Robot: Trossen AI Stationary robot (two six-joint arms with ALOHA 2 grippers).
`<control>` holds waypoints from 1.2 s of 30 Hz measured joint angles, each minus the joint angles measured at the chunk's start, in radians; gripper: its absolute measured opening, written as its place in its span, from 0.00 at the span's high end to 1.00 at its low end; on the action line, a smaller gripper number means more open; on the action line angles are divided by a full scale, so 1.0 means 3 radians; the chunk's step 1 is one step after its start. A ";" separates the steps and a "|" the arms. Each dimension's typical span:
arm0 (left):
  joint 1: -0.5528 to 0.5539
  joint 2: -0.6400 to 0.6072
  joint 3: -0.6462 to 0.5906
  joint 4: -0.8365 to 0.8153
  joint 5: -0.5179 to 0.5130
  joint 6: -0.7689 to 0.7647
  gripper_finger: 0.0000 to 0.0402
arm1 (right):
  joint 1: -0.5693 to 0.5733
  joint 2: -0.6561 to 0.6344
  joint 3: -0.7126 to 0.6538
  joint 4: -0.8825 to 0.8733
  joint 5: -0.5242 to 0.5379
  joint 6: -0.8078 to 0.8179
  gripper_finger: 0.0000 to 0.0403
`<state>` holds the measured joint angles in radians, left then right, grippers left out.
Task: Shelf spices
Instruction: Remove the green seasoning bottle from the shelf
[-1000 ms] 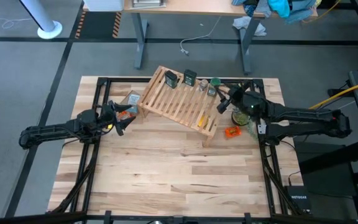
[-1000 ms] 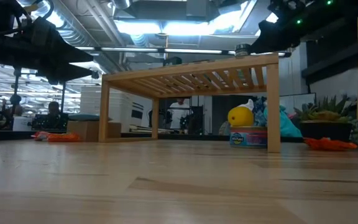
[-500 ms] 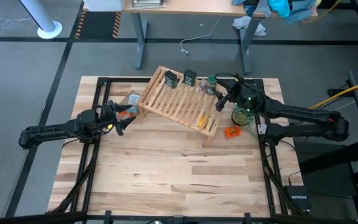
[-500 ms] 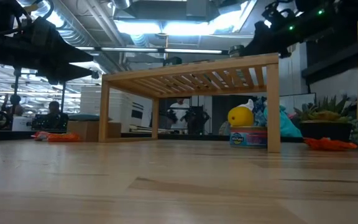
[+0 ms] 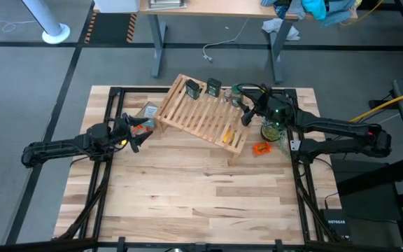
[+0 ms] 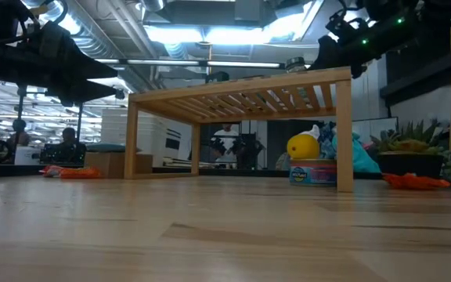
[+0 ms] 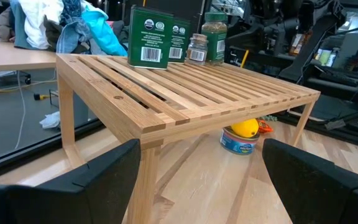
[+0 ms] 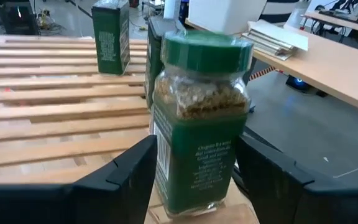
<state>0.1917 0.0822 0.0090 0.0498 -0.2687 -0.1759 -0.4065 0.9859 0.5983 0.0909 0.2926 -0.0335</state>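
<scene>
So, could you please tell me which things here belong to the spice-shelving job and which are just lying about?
Job:
shelf
two dark tins
tiny glass jar
green-lidded jar, between the right gripper's jaws

Lying about:
cardboard box
orange pieces
round tub with a yellow top

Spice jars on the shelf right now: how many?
4, all along the shelf's far edge: two green tins, a small glass jar, and a green-lidded jar between the right gripper's fingers.
</scene>
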 joint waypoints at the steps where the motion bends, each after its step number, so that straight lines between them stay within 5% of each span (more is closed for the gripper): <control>1: 0.0000 0.0000 0.0000 0.0000 0.0000 0.0000 0.18 | 0.0000 0.0000 0.0000 -0.0039 -0.0025 0.0008 0.45; 36: -0.0001 0.0000 0.0000 -0.0004 0.0024 -0.0027 0.18 | 0.0000 0.0023 -0.0003 -0.0293 -0.0108 0.0008 0.45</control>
<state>0.1913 0.0822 0.0090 0.0486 -0.2615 -0.1841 -0.4065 0.9928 0.5976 0.0029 0.2604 -0.0311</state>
